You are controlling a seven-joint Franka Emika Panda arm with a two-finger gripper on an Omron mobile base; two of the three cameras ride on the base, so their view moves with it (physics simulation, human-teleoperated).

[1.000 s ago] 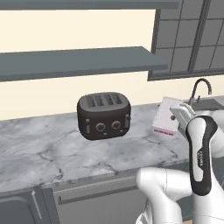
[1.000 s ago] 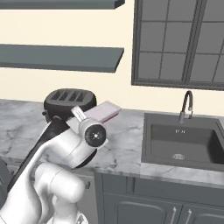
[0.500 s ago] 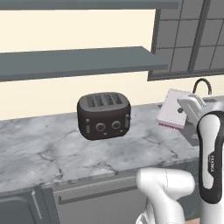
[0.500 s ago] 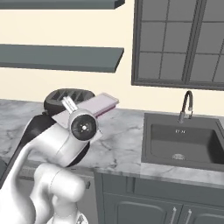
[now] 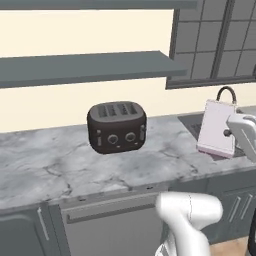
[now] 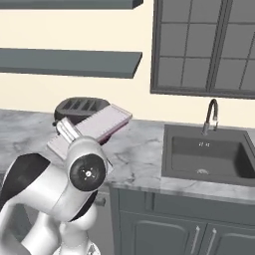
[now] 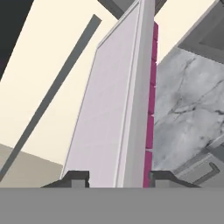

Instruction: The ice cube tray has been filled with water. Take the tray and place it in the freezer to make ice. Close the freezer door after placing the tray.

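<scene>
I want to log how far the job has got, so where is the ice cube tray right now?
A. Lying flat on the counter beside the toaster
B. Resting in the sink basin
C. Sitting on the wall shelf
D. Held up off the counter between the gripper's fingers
D: the ice cube tray rises tilted between the fingers of the gripper, clear of the marble counter.

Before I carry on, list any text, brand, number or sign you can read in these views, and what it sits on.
None readable.
Toaster: round knobs on the front, no legible markings.
Ice cube tray, held in the hand: plain pale surface with a pink rim, no print.
Sink, faucet, marble counter: no labels or signs.
</scene>
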